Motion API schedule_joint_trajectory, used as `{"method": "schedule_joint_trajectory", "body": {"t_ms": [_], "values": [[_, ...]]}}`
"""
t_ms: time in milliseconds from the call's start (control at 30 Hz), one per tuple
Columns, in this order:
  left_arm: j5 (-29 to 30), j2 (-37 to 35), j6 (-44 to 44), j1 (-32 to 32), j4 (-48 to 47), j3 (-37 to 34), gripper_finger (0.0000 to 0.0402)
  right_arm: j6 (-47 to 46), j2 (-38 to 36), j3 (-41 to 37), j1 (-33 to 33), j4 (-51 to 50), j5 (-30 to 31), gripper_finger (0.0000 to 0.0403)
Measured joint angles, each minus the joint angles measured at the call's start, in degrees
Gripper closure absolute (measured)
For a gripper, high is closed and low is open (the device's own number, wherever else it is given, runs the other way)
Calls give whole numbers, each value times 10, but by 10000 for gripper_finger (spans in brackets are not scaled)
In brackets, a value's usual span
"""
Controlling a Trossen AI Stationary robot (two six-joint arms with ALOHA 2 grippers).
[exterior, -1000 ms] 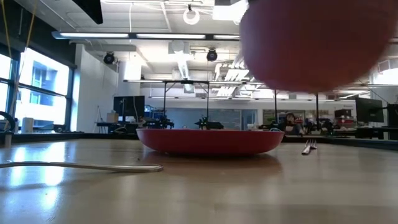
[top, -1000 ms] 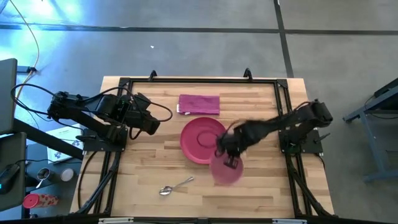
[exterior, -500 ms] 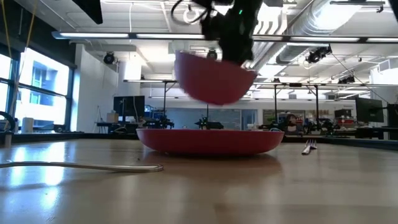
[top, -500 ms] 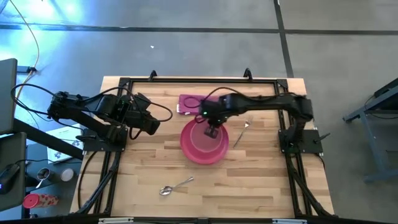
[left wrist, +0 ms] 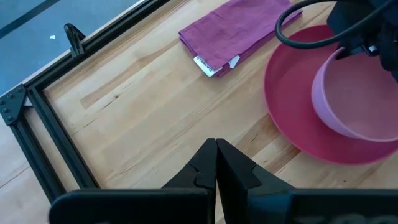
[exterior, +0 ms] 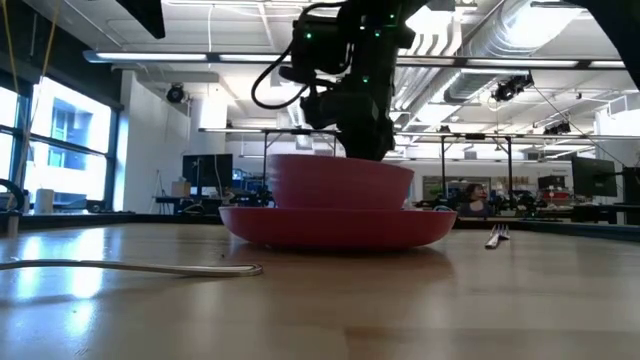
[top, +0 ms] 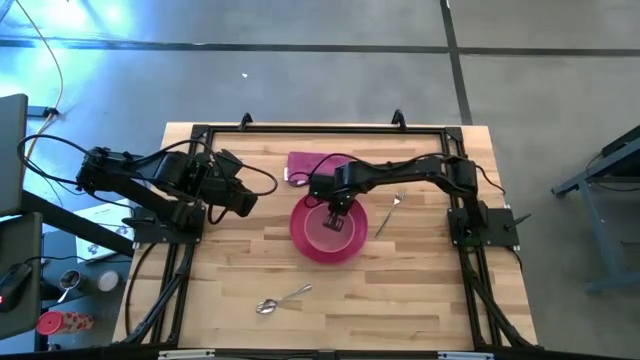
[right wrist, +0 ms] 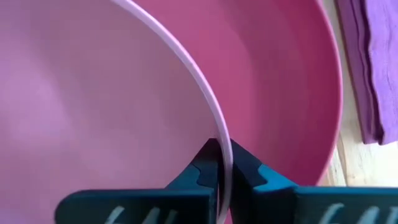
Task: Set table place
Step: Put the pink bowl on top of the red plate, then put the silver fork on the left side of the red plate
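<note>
The pink bowl [top: 330,231] stands upright on the large pink plate [top: 303,235] at the table's middle. My right gripper [top: 337,215] is over the bowl's far rim and shut on it; it also shows in the low view [exterior: 365,130]. The folded magenta napkin [top: 312,165] lies beyond the plate. The fork [top: 387,214] lies right of the plate. The spoon [top: 280,299] lies near the front. My left gripper [left wrist: 216,163] is shut and empty over the table's left side. My right gripper pinches the bowl's rim [right wrist: 221,140] at its far side, one finger inside the bowl and one outside. The fingers come from above, pointing down. The bowl sits upright with its base on the plate [exterior: 340,225].
The black rail frame [top: 300,129] edges the wooden table. Bare wood lies left of the plate and along the front. In the low view the spoon's handle [exterior: 130,267] lies at the left and the fork's tines [exterior: 497,236] at the right.
My right gripper has carried the bowl from the table's near right, up and over toward the far left, then down. The bowl was lifted clear above the plate half a second ago; now it rests on the plate.
</note>
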State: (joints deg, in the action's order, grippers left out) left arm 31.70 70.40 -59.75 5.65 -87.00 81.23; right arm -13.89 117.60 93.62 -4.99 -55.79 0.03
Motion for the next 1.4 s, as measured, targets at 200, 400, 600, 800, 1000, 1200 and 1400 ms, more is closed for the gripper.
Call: {"method": "schedule_joint_trajectory", "body": {"t_ms": [200,400,600,800,1000,1200,1400], "values": [[0,0,1,0,0,0,401,4,0,0,-7,0,2,393],[-1,0,1,0,0,0,402,7,2,5,-19,0,11,364],[-2,0,1,0,-1,0,402,20,2,43,-17,-33,9,323],[-2,0,1,0,-1,0,402,-40,-7,101,-5,-175,75,290],[-2,0,24,0,0,0,401,-288,-106,2,36,-218,152,274],[-2,0,46,0,0,0,402,-539,-209,-189,69,-78,129,268],[-2,0,74,0,0,0,402,-678,-250,-324,80,15,125,267]]}}
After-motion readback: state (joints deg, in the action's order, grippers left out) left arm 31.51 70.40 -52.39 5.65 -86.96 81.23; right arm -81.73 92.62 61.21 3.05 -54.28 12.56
